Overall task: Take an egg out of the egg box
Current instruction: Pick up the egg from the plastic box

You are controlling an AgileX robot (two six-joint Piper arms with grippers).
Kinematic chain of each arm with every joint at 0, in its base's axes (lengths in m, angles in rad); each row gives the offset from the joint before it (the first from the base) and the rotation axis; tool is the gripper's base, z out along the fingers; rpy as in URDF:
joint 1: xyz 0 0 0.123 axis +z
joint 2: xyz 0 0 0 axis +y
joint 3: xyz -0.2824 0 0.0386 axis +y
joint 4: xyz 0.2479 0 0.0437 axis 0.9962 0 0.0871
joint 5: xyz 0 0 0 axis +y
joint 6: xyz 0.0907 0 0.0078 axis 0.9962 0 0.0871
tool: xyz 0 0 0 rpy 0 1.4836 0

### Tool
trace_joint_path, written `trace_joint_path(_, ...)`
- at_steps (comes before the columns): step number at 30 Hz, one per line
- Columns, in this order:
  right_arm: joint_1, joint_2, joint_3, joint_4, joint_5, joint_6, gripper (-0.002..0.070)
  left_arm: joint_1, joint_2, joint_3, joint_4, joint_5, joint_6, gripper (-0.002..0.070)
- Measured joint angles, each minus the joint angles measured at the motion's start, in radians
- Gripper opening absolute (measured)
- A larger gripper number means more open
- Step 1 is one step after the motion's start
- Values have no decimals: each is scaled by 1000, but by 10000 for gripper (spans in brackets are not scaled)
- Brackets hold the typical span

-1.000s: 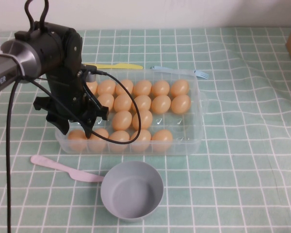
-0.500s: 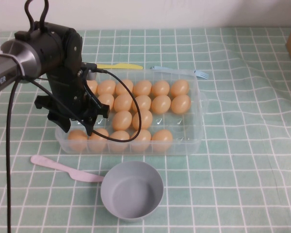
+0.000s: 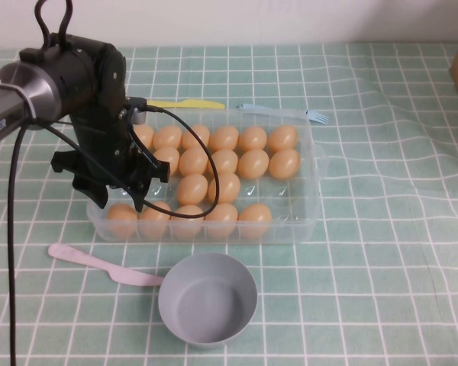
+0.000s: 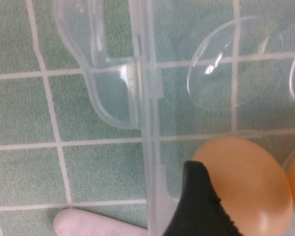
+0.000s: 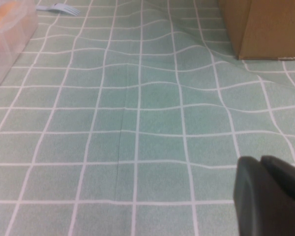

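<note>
Eggs are filling most hollows of the egg box (image 3: 314, 200), and the left gripper (image 3: 116, 204) is hanging over its near-left corner with its jaws spread apart, holding nothing. Directly under it is lying the egg (image 3: 123, 219) it seems to be aiming at, at the left end of the near row; the wrist view is showing one black fingertip (image 4: 199, 206) overlapping that egg (image 4: 246, 184) just inside the clear wall. I judge the egg light, smooth, slippery and brittle, so the pads should be closing gently across its rounded middle. Room is tight: wall on the left, a neighbouring egg on the right, so straight up looks the freest path. Beyond the near wall, a pink knife (image 3: 99, 264) and grey bowl (image 3: 208, 300) are lying. Off in open tablecloth, the right gripper (image 5: 273, 196) is sitting parked with its fingers pressed together, empty.
</note>
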Motion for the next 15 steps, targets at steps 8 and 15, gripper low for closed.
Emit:
trace_joint_path(8,0,0,0,0,0,0,-17,0,37,0,1,9,-5,400)
trace_joint_path(15,0,0,0,0,0,0,-17,0,37,0,1,5,-5,400)
